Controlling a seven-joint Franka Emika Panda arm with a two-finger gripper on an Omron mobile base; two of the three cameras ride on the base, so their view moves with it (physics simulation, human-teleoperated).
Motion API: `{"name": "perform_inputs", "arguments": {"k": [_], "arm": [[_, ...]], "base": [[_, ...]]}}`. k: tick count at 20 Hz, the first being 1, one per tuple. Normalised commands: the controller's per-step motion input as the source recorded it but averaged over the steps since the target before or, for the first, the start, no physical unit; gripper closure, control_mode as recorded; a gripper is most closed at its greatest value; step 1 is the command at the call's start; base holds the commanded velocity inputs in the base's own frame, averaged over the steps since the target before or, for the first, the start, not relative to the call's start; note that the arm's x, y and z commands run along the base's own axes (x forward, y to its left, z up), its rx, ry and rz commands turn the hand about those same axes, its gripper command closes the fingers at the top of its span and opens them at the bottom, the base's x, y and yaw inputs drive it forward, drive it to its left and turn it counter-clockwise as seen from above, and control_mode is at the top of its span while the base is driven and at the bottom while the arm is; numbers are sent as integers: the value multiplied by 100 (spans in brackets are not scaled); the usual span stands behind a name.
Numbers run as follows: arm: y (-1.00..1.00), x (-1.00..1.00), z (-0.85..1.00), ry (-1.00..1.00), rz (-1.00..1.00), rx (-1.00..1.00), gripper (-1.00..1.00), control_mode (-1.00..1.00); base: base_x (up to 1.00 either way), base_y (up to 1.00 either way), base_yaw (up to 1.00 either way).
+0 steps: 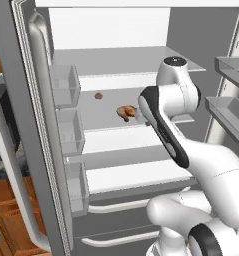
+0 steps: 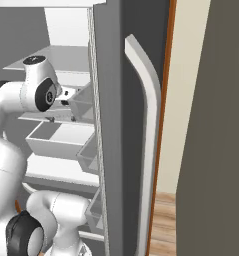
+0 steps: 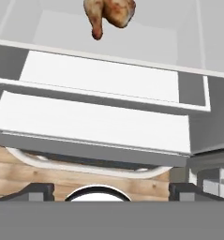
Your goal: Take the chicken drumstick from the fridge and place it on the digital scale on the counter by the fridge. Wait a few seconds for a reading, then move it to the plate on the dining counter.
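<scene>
Glass shelf (image 1: 106, 120) under chicken drumstick (image 1: 126, 112), fridge (image 1: 41, 125) open.

Left base view: behind arm, facing open fridge (image 1: 116, 65) interior, close. Right base view: close beside fridge door edge, glimpsing same shelves. Hand view: above, close, looking down on shelf fronts and chicken drumstick (image 3: 109, 13).
</scene>
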Motion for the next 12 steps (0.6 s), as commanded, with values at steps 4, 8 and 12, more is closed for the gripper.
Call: {"name": "perform_inputs", "arguments": {"k": [4,8,12], "arm": [[53,-30,-17,0,-11,0,-100,-100],[34,-5,-7,-5,-21,0,-100,-100],[8,8,-4,-14,-18,0,-100,-100]], "base": [[0,0,0],[0,0,0],[0,0,0]]}}
